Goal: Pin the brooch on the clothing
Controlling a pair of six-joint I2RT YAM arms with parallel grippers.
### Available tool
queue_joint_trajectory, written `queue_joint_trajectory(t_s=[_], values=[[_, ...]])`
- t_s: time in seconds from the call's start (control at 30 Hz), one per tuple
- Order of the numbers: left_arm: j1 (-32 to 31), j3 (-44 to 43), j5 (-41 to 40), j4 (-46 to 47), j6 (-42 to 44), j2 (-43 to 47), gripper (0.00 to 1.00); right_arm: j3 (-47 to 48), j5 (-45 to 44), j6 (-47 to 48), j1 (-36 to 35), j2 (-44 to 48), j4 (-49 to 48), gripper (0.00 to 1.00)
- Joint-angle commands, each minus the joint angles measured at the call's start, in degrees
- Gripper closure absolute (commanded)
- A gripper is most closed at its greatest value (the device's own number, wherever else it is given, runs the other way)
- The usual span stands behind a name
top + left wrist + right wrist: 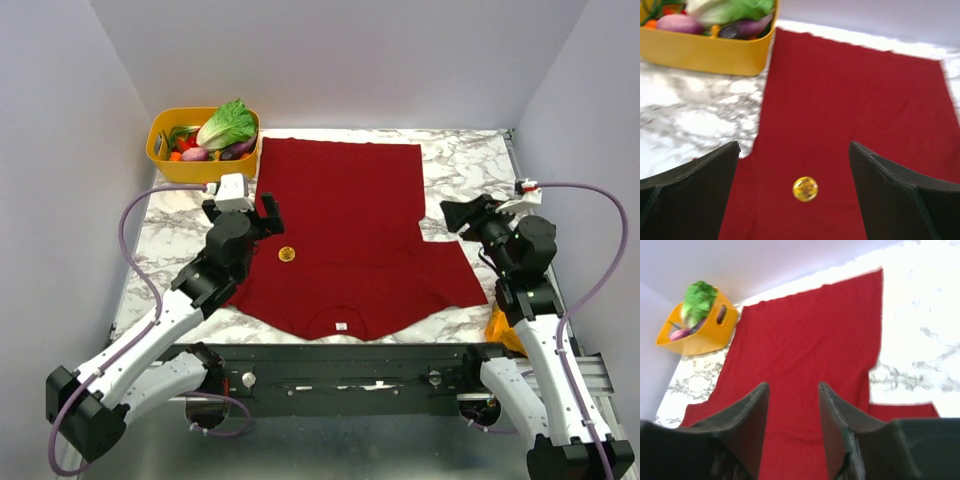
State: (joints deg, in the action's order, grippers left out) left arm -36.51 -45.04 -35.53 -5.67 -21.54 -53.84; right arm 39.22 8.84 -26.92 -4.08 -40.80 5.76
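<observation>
Overhead first: the dark red T-shirt [350, 230] lies spread flat on the marble table [460, 160], its white neck label [341, 325] toward my bases. The brooch [287, 254] sits on the shirt, on its left part, just beside my left gripper [241, 207]. That gripper is above the shirt's left edge with its jaws spread wide and nothing in them. My right gripper [452, 213] is at the shirt's right side, over marble near the sleeve, pointing left. A yellow basket [165, 165] with a lettuce [227, 125] stands at the far left corner, touching the shirt's edge.

From my left wrist, both fingers [700, 190] frame the view far apart. The brooch [805, 189] lies between them on the red fabric [850, 100], touching neither. The basket [705, 55] is up at the left.

From my right wrist, the fingers [745, 425] stand partly apart with only red cloth [805, 335] showing in the gap; they grip nothing. The basket [700, 340] is at far left.
</observation>
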Motion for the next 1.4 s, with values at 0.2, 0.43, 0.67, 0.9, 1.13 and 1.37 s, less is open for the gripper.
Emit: queue_joint_trajectory(t_s=[0.2,0.43,0.67,0.9,1.13,1.37], values=[[-0.3,5.8,11.4,16.7,-1.3,11.6,0.01,-1.1,14.5,0.5,-0.3,2.9,-12.2,0.0],[-0.3,6.5,8.5,16.5,-1.9,12.7,0.01,2.7,15.4,-1.3,-0.3,5.4,-11.3,0.0],[-0.3,6.5,8.0,15.7,-1.9,11.7,0.01,6.5,16.5,-1.9,-0.3,6.3,-11.2,0.0],[-0.3,4.8,7.9,14.1,-1.7,10.5,0.01,6.9,16.5,-2.9,-0.3,6.0,-11.5,0.0],[-0.3,4.8,8.5,13.8,-1.0,11.0,0.01,6.7,16.7,-3.5,-0.3,5.9,-11.8,0.0],[-0.3,5.7,9.0,14.1,-1.0,11.3,0.01,6.4,16.6,-3.8,-0.3,5.7,-11.5,0.0]])
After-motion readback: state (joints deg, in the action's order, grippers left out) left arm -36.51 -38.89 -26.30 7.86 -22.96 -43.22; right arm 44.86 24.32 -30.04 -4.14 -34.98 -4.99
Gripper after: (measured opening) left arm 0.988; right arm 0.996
